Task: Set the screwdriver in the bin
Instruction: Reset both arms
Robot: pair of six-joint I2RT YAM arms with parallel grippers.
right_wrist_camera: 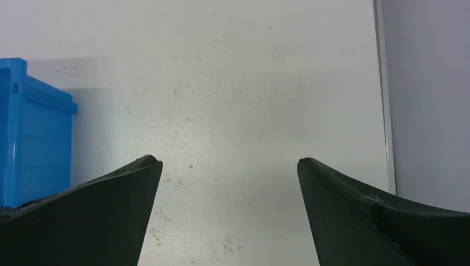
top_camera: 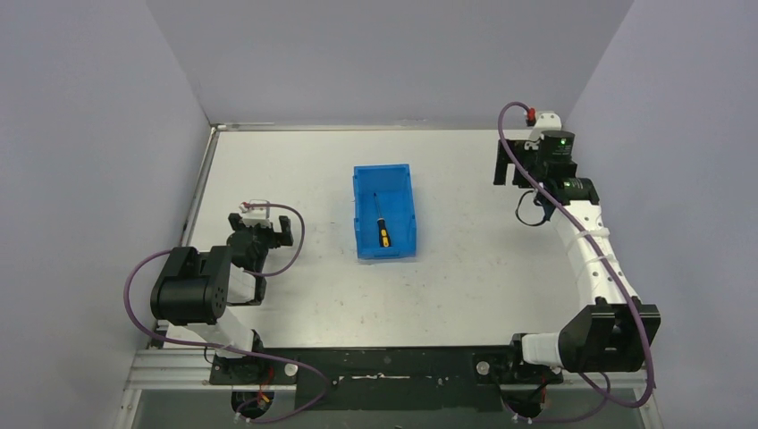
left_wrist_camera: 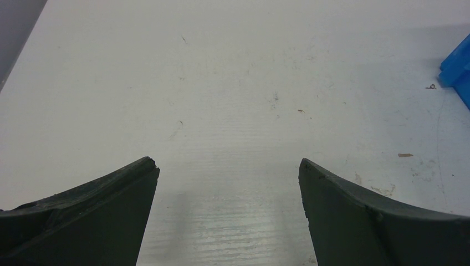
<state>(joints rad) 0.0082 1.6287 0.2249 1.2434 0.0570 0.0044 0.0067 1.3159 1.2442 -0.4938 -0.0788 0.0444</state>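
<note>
The blue bin (top_camera: 366, 186) stands mid-table in the top view. The screwdriver (top_camera: 382, 226) lies inside it, its yellow-and-black handle toward the low front lip and its thin shaft pointing to the back. My left gripper (top_camera: 264, 231) is open and empty, well left of the bin; in the left wrist view (left_wrist_camera: 228, 166) a blue bin corner (left_wrist_camera: 458, 65) shows at the right edge. My right gripper (top_camera: 508, 166) is open and empty, far right of the bin; in the right wrist view (right_wrist_camera: 228, 163) the bin's wall (right_wrist_camera: 33, 138) is at the left.
Grey walls enclose the white table (top_camera: 295, 295) on three sides. A metal edge strip (right_wrist_camera: 384, 100) runs along the table's back. Purple cables loop from both arms. A dark rail (top_camera: 384, 362) holds the arm bases at the near edge.
</note>
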